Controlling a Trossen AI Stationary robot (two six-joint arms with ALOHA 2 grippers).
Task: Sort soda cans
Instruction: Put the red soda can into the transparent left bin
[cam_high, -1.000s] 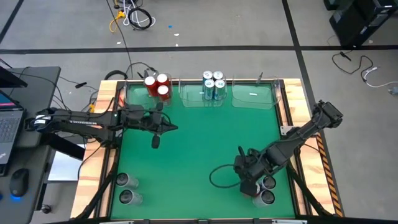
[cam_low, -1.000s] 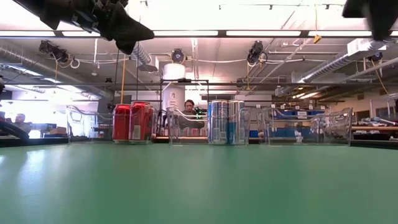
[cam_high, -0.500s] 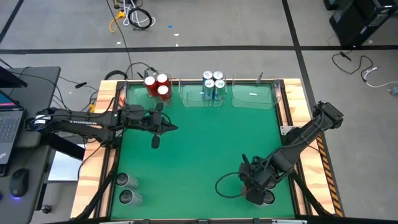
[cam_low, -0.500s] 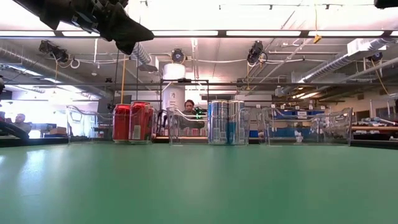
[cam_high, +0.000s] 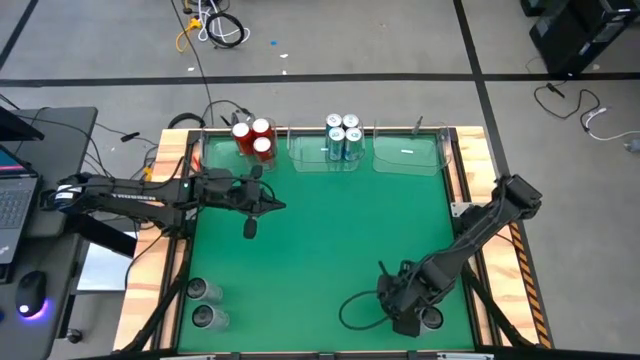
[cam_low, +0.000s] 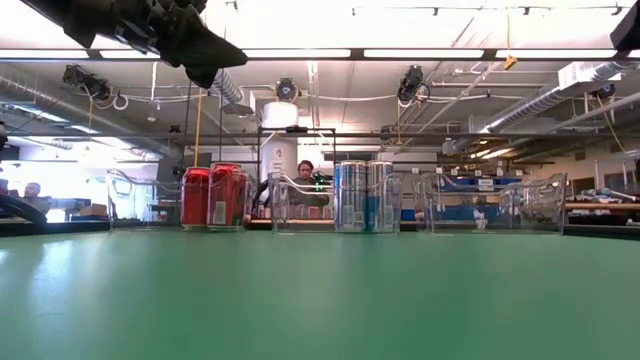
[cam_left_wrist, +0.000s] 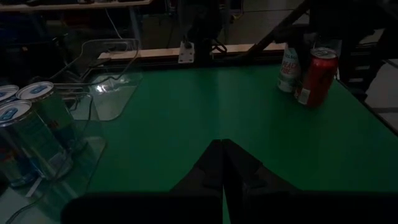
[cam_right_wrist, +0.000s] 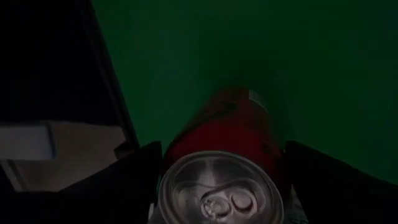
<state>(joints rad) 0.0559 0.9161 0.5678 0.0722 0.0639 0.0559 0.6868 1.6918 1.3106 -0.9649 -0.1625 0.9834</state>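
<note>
From above, your green table (cam_high: 320, 240) carries three clear bins along its far edge: the left bin (cam_high: 222, 152) holds three red cans (cam_high: 252, 137), the middle bin (cam_high: 330, 152) holds the blue-and-white cans (cam_high: 343, 136), and the right bin (cam_high: 410, 155) has no cans in it. Two grey cans (cam_high: 205, 303) stand at the table's near left corner. Your right gripper (cam_high: 408, 310) is down at the near right corner, its dark body covering most of what stands there, with one silvery can top (cam_high: 432, 318) showing just beside it and a black cable (cam_high: 355, 300) looping on the table next to it. Your left gripper (cam_high: 272, 207) hangs above the table, near the left bin. From table height, you see the red cans (cam_low: 213, 196) and the blue-and-white cans (cam_low: 362, 196) in their bins at the table's far edge, a person (cam_low: 305, 172) seated beyond the middle bin, and the left arm (cam_low: 150, 30) overhead. Through the left wrist camera, the left gripper (cam_left_wrist: 222, 163) has its fingers pressed together with nothing between them; across the table from it a red can (cam_left_wrist: 316, 76) and a light can (cam_left_wrist: 289, 68) stand touching near the table's edge, the right arm dark behind them. Through the right wrist camera, the right gripper (cam_right_wrist: 221, 180) stands wide, one finger on either side of a red can (cam_right_wrist: 224, 165), its silvery top (cam_right_wrist: 217, 190) close below the lens; you cannot tell whether the fingers touch it.
</note>
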